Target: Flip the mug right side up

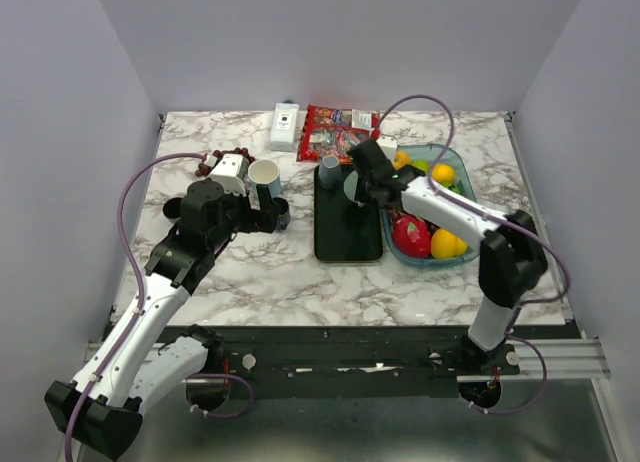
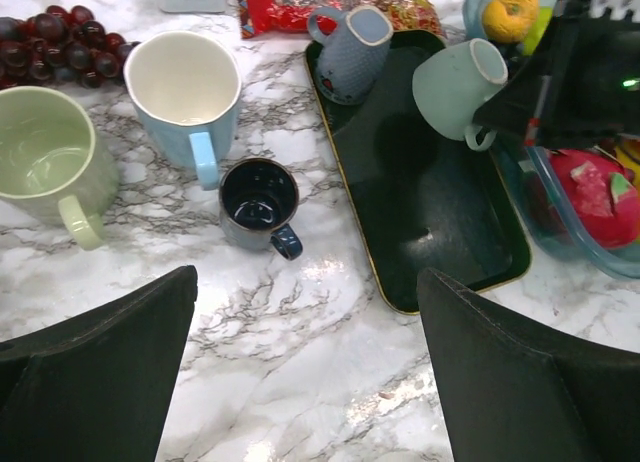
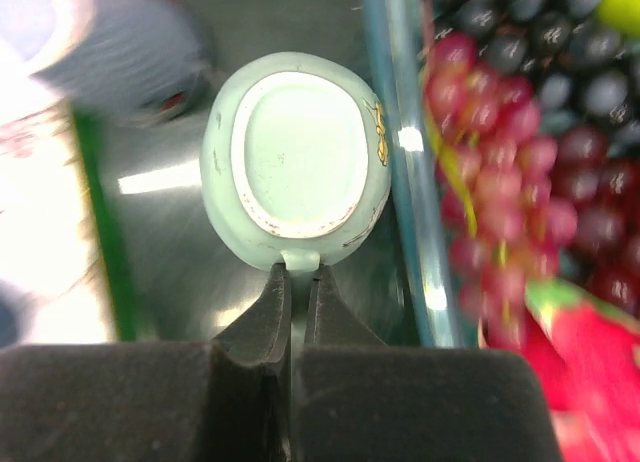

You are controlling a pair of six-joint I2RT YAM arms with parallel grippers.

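Marbled desk (image 1: 260, 272) between pale walls, right arm (image 1: 450, 210) tilting a mint mug (image 2: 455, 82) over the black tray (image 2: 440, 212)
Right jaws are pinching the mug's thin handle, pressed almost together around it; the mug is hanging on its side, seemingly clear of the tray's far right part, just beside the fruit bowl (image 3: 398, 102). Left jaws are hanging spread wide over the near desk, gripping nothing. Doing this well, I judge, is calling for a slow wrist roll until the rim is facing up, a firm pinch so the mug is not swinging, and a flat landing on bare tray, apart from the grey-blue mug (image 2: 350, 47) standing at the far edge. Print on the red snack packet (image 1: 335, 132) and white box (image 1: 285, 125) is showing too small to read
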